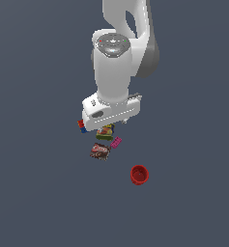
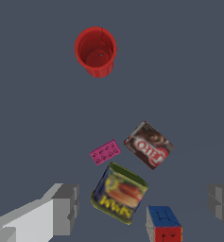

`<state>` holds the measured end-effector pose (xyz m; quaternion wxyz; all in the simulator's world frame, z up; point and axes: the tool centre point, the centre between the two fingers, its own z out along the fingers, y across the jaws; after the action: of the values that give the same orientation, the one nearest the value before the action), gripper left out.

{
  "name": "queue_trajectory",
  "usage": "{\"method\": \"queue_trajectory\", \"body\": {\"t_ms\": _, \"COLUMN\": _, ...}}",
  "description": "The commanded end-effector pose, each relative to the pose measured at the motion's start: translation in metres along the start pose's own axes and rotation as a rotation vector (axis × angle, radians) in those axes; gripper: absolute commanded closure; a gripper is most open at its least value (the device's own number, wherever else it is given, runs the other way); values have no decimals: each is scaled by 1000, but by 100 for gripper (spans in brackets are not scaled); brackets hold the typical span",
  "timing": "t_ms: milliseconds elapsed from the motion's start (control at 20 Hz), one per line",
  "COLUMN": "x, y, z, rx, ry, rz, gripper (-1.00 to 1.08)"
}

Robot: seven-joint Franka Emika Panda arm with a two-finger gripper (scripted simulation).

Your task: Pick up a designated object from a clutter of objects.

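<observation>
The designated object, a small dark brown box (image 1: 100,151) (image 2: 149,145) with red and white print, lies flat on the grey floor. Around it sits the clutter of objects: a green-yellow packet (image 1: 105,131) (image 2: 119,193), a pink flat piece (image 1: 116,142) (image 2: 105,152), a red-and-blue block (image 1: 81,126) (image 2: 164,224) and a red cup (image 1: 139,174) (image 2: 95,51). My gripper (image 2: 142,208) hangs open above the packet, its grey fingers (image 2: 65,208) spread wide with nothing between them. In the exterior view the hand (image 1: 110,112) hides the fingers.
The red cup stands upright, apart from the other items. The arm's white body (image 1: 117,67) rises above the clutter. Grey floor (image 1: 38,193) surrounds everything.
</observation>
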<state>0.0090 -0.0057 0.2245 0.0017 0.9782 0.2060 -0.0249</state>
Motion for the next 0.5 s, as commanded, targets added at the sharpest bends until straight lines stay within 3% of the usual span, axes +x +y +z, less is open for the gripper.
{"method": "queue_trajectory", "body": {"t_ms": 0, "x": 1, "y": 6, "z": 11, "rx": -2, "ry": 3, "rz": -59, "gripper": -92}}
{"method": "queue_trajectory", "body": {"t_ms": 450, "x": 2, "y": 24, "z": 51, "rx": -7, "ry": 13, "rz": -267, "gripper": -92}}
